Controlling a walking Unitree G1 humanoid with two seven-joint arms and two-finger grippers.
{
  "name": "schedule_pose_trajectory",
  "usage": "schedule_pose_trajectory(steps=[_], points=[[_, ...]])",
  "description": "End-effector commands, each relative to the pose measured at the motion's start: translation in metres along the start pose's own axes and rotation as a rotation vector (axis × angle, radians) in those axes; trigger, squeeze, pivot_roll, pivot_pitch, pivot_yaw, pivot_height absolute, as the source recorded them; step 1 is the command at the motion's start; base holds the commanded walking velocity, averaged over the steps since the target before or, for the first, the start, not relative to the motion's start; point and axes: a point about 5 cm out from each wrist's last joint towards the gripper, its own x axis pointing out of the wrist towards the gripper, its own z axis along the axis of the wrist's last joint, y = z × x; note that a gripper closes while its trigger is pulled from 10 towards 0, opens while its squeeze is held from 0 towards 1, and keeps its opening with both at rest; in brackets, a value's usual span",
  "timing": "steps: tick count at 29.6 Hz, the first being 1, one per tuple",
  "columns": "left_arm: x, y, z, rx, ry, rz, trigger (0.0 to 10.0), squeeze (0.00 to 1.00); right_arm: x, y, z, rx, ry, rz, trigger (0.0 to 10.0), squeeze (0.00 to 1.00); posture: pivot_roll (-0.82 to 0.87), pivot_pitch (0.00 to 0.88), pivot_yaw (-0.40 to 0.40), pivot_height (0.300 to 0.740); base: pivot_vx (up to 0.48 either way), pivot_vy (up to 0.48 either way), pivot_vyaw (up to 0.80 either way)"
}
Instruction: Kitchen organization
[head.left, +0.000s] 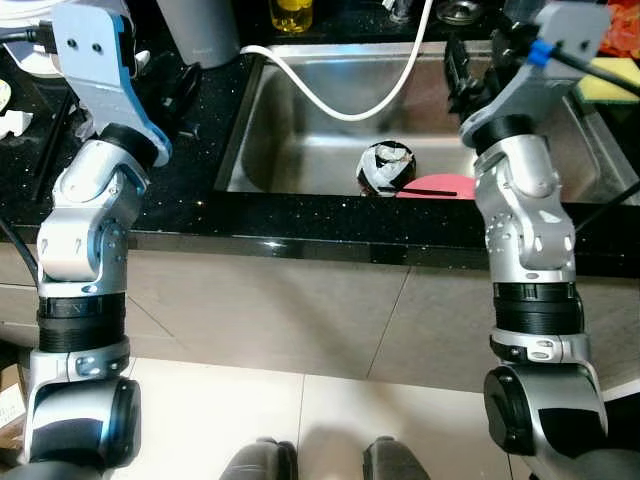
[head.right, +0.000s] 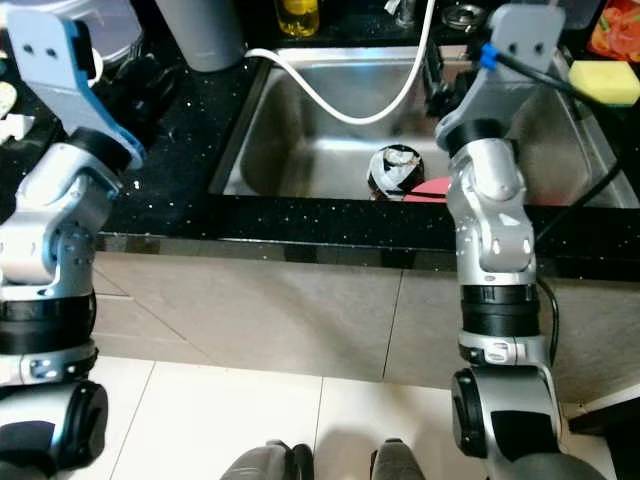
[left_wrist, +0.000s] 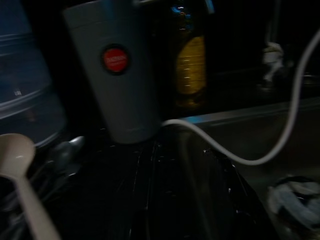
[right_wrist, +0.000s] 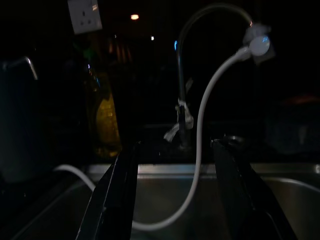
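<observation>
While right gripper (right_wrist: 175, 200) hangs wide over sink (head.left: 300, 150), I'd drop onto bowl (head.left: 386, 168), dodging hose (head.left: 340, 108); left gripper state unclear.

White hose (head.left: 330, 95) across open sink (head.left: 300, 150)

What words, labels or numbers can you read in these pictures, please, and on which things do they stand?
Nothing can be read outright.
Grey canister: a red round badge with pale lettering, too blurred to read.
Yellow bottle: faint measuring lines, no legible figures.
Wall socket: no readable markings.
Head views: no readable text.
</observation>
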Motion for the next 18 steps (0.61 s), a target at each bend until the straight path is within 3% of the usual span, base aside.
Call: schedule_pose_trajectory(steps=[1,2,5,8,10,15,18], points=[[-0.003,0.014,-0.003,0.039,0.034,0.062,10.0,0.00,-0.002,0.000,0.005,0.019,-0.029,0.003,10.0,0.00,-0.06,0.153,0.098,0.740,0.000,0.000,0.00],[-0.003,0.014,-0.003,0.039,0.034,0.062,10.0,0.00,-0.002,0.000,0.005,0.019,-0.029,0.003,10.0,0.00,-0.06,0.153,0.098,0.740,0.000,0.000,0.00],[-0.004,0.035,-0.015,0.065,0.136,0.210,10.0,0.00,-0.002,-0.007,0.013,0.027,-0.054,-0.015,10.0,0.00,-0.06,0.156,0.098,0.740,0.000,0.000,0.00],[-0.008,0.066,-0.028,0.085,0.248,0.399,10.0,0.00,-0.001,-0.013,0.018,0.021,-0.068,-0.028,10.0,0.00,-0.07,0.158,0.098,0.740,0.000,0.000,0.00],[-0.008,0.066,-0.028,0.085,0.248,0.399,10.0,0.00,-0.001,-0.013,0.018,0.021,-0.068,-0.028,10.0,0.00,-0.07,0.158,0.098,0.740,0.000,0.000,0.00],[-0.021,0.108,-0.044,0.065,0.366,0.659,10.0,0.00,0.000,-0.018,0.020,0.013,-0.070,-0.037,10.0,0.00,-0.07,0.161,0.101,0.740,0.000,0.000,0.00],[-0.025,0.118,-0.047,0.082,0.393,0.713,10.0,0.00,-0.001,-0.018,0.020,0.013,-0.067,-0.038,10.0,0.00,-0.07,0.164,0.102,0.740,0.000,0.000,0.00]])
